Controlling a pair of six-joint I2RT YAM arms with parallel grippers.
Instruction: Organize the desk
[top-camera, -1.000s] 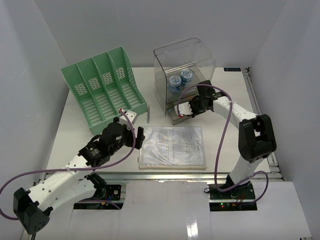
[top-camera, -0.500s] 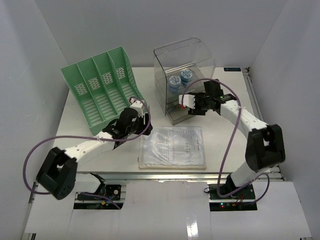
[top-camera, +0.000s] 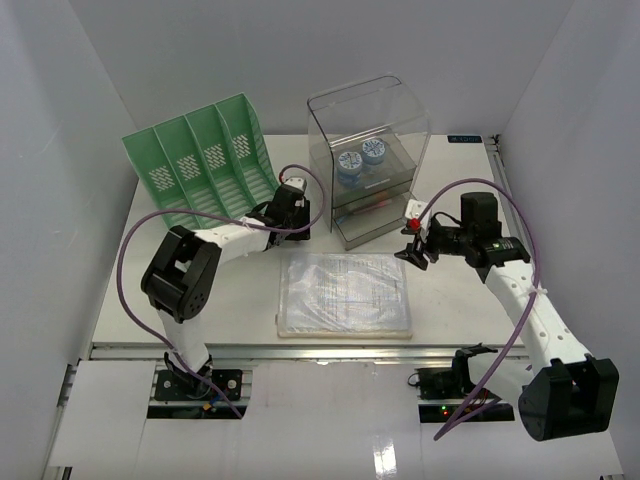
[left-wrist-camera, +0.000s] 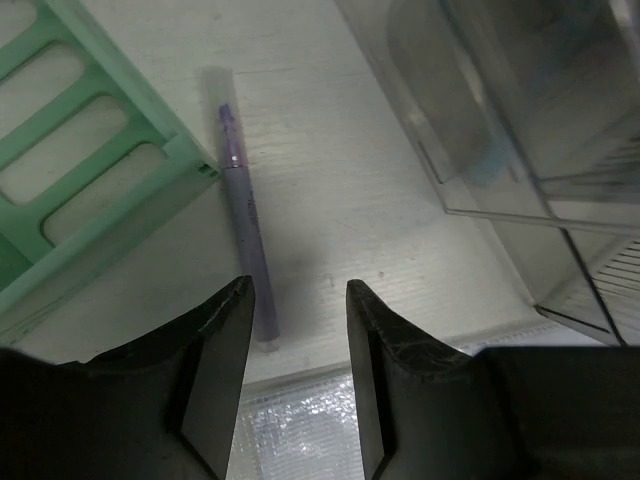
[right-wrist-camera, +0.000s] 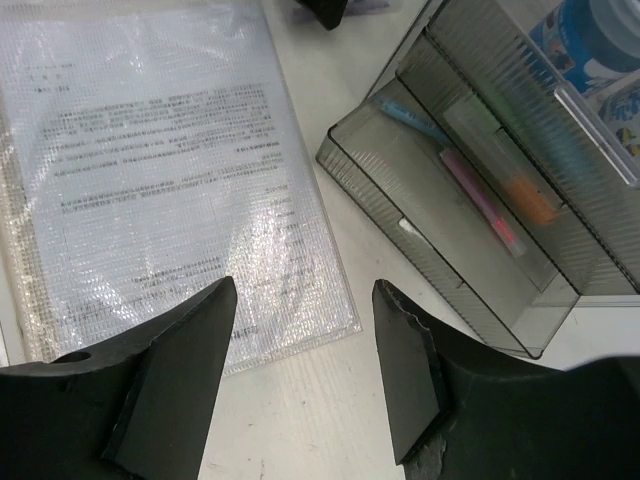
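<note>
Fetching the pen (left-wrist-camera: 243, 235) off the tabletop (left-wrist-camera: 340, 180): your left claw (left-wrist-camera: 297, 290) hangs apart just beside it; centre over it, then close; right claw (right-wrist-camera: 305, 288) apart, empty

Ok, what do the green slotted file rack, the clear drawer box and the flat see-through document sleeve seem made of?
Green slotted file rack: probably moulded plastic, matte; even colour, cut slots. Clear drawer box: rigid transparent plastic, glossy; contents show through its walls. Flat see-through document sleeve: likely soft plastic with a fine mesh; glare over printed text.
</note>
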